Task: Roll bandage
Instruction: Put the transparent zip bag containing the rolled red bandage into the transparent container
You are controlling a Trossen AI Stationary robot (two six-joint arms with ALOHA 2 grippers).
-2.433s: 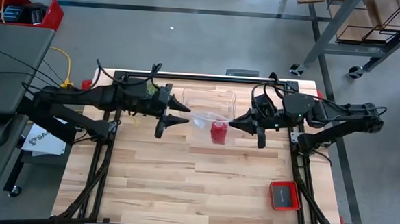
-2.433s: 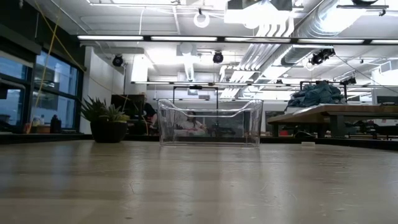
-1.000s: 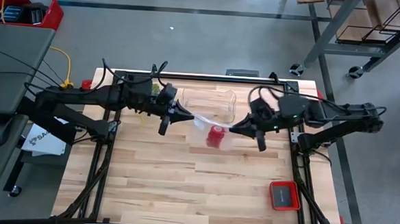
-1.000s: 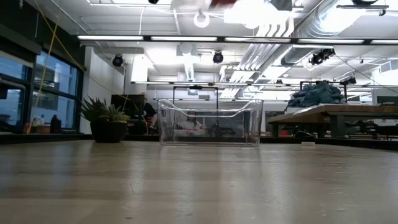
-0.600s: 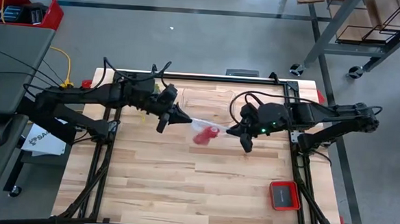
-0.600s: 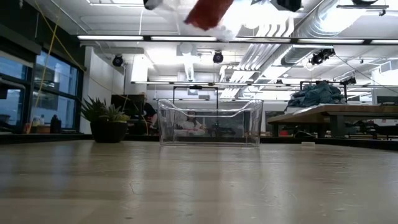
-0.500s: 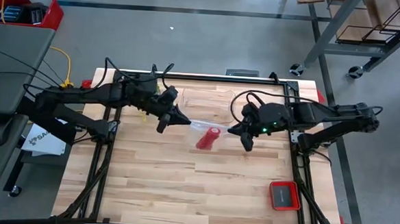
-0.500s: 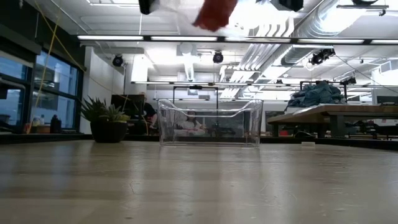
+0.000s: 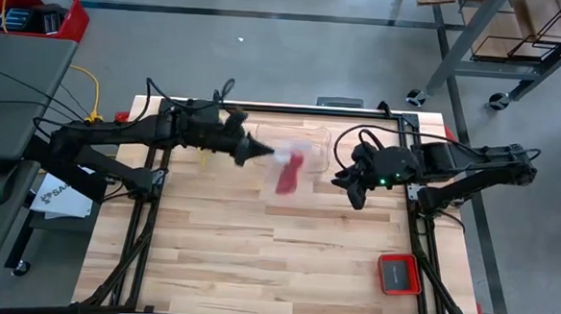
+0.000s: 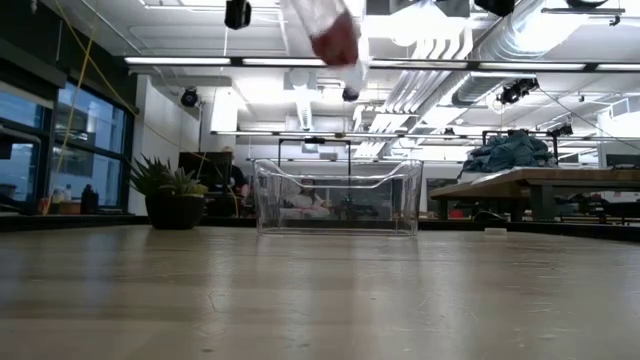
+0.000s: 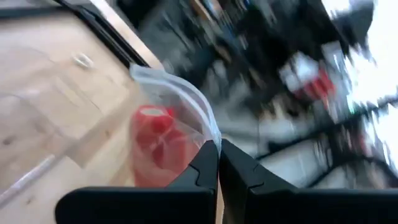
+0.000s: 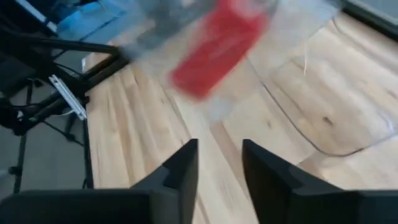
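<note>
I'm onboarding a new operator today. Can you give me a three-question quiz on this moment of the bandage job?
1. True or false: the left gripper is shut on the clear crinkly plastic bag.
2. What sits inside that bag?
A. the bright red rolled fabric bandage
B. a yellow cable
C. nothing
3. Fill in: the right gripper has its fingers ____ and holds nothing.

Key: 1 true; 2 A; 3 open.

Grey concrete floor (image 9: 267, 51) w/ metal rack (image 9: 518, 35) upper right, potted plant (image 10: 172, 195) by windows (image 10: 40, 150) at left, ceiling strip lights (image 10: 300, 62) overhead.
</note>
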